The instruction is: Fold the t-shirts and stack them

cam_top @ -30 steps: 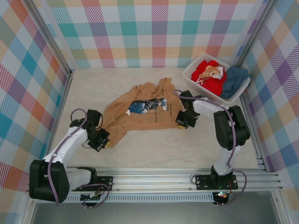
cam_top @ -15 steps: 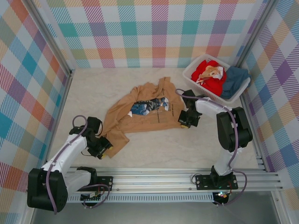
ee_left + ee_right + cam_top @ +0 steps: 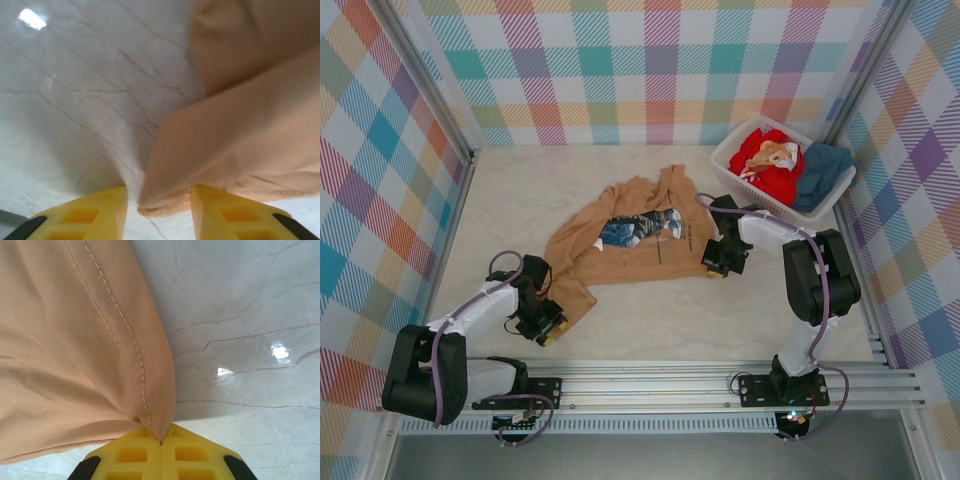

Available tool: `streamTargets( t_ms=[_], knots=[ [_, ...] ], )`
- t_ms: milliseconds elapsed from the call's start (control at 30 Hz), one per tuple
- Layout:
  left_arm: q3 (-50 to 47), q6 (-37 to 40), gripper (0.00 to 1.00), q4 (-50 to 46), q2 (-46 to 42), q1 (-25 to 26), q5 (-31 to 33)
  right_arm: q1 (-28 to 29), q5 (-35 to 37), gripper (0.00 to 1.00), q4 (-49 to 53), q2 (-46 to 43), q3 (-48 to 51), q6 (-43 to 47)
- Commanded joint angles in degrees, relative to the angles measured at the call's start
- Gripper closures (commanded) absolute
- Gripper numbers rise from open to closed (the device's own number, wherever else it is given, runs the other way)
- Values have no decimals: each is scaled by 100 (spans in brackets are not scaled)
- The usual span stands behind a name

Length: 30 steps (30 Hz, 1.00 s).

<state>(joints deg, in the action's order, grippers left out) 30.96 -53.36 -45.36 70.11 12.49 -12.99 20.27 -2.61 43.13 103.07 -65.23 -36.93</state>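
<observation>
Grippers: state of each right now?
Left gripper: open, tan t-shirt edge between its fingers.
Right gripper: closed on the tan t-shirt's hem.

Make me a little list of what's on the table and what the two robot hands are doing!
tan shirt: lies rumpled mid-table, cartoon print up
left gripper: jaws apart, the shirt's near-left corner between them
right gripper: shut on the tan shirt's right edge
basket: far right corner, holding the red shirt and teal shirt
folded and stacked: none yet
</observation>
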Motion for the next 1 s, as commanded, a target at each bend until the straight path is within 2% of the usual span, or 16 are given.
streamTargets(
  t_ms=[0,133,167,367,667,800,967],
  knots=[
    [20,-93,68,496,211,163,51,3,-75,100,112,-172,65,51],
    [233,-144,97,612,298,249,113,5,-82,100,64,-253,81,37],
    [349,-147,100,568,229,260,194,3,-89,100,48,-289,73,37],
    [2067,34,100,36,-70,119,889,-22,-112,100,21,-998,-423,149],
    [5465,400,100,-16,372,-796,1454,-323,-266,100,-207,-1737,-2581,425],
    [6399,596,100,201,198,-907,1784,-399,-507,100,-491,-2081,-3140,563],
    [7117,862,100,353,-303,-916,2119,-418,-755,100,-879,-2889,-3159,662]
  ],
)
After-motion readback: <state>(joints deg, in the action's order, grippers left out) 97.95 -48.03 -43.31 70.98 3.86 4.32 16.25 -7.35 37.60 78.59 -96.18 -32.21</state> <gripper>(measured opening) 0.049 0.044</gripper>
